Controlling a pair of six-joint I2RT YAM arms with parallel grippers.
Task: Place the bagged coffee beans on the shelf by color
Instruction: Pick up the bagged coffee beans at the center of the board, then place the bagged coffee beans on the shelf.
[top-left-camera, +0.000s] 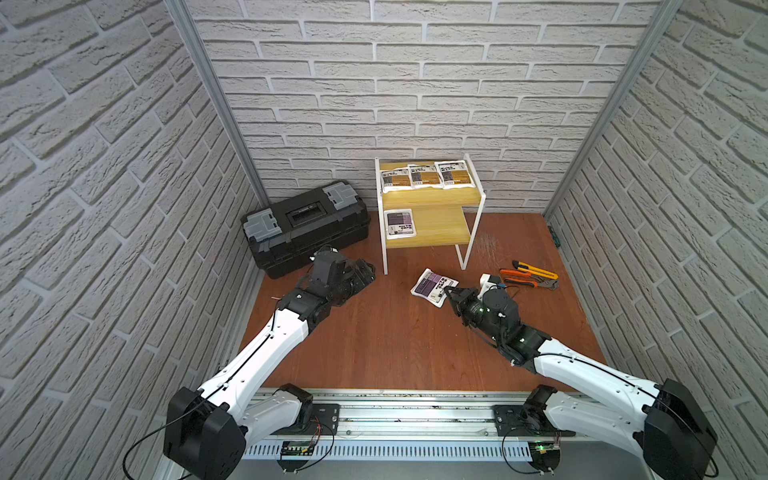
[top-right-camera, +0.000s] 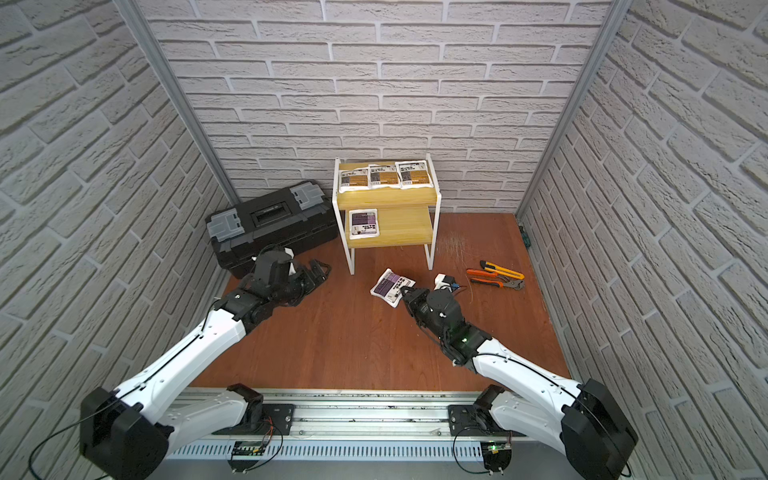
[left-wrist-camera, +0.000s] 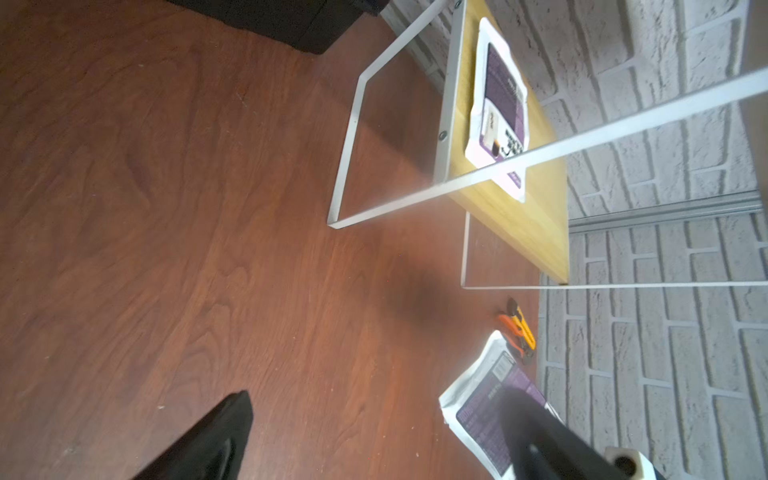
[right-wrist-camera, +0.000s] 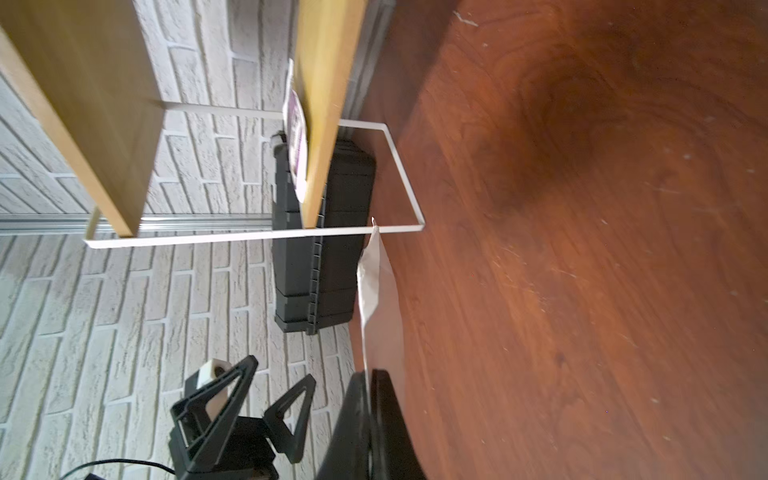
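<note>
Pouch with the purple label (top-left-camera: 430, 286), pinched at its near corner by your right gripper (top-left-camera: 449, 294), sits just in front of the shelf (top-left-camera: 432, 198), whose lower board (top-left-camera: 440, 228) lies bare straight ahead beside the 1 purple pouch (top-left-camera: 400, 223) there.

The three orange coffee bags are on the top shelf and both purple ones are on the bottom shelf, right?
Not both. Only one purple bag lies on the shelf's lower board; the other purple bag is out in front, pinched in the right gripper, as both top views show. The three orange bags are on the top board.
</note>
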